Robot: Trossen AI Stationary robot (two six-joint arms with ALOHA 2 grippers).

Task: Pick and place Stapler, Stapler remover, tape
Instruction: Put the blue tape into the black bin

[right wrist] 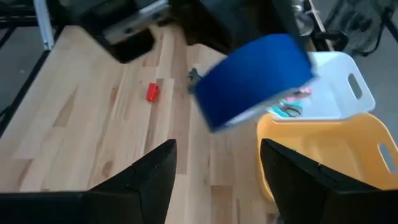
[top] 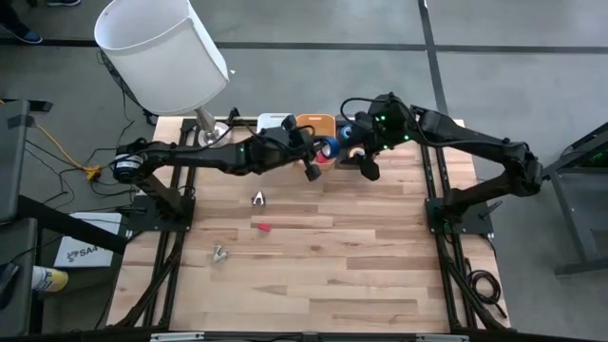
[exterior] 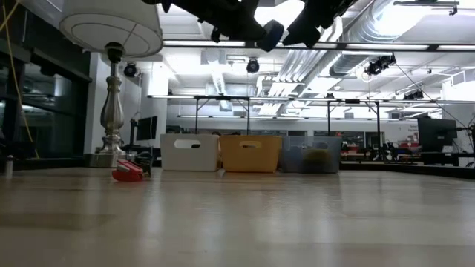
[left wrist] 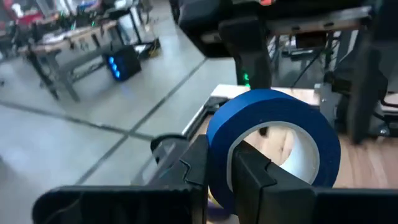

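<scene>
Tape, one blue roll (left wrist: 273,143), is pinched on its wall by the left gripper (left wrist: 219,168), one finger inside the ring and one outside, fingers closed tight on it. Roll is held in the air above the far edge of the table (top: 313,275), just in front of the orange bin (top: 316,123). Left arm stretched nearly flat from its base at the left side across to table centre.

Right gripper (top: 366,163) sits close beside the roll on its right, fingers spread apart and holding nothing; right arm reaches in from the right side with elbow bent.

High view: white bin (top: 275,122) and orange bin side by side at the far edge, a lamp (top: 163,49) at the far left corner, a small red piece (top: 263,227) and two small metal objects on the bare wood.

Low view: both grippers hang high, clear of the tabletop; three bins in a row, white, orange and a grey one (exterior: 310,154); a red object (exterior: 128,173) near the lamp base.

Right wrist view: roll hangs over the wood just beside the orange bin's rim; white bin holds some small items, too blurred to name.
</scene>
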